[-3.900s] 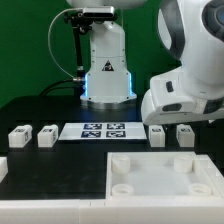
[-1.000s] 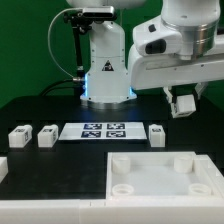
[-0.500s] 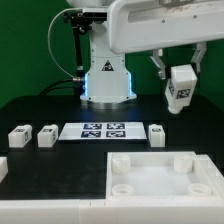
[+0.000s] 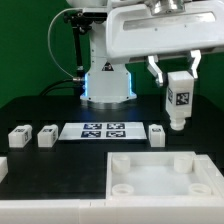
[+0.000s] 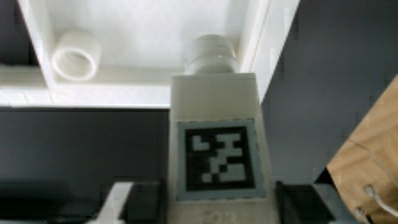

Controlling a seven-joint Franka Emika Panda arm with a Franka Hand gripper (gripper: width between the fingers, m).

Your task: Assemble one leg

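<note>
The gripper [image 4: 179, 80] has lifted one leg [image 4: 179, 101] off the table (now upright), toward 3 o'clock.

Open air beneath held leg [image 4: 179, 99], white tray [image 4: 160, 187] below, spare leg [image 4: 157, 134] beside

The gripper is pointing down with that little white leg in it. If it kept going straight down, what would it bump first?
Probably the tray: the leg in the gripper hangs near its far rim, though depth is unclear.
</note>
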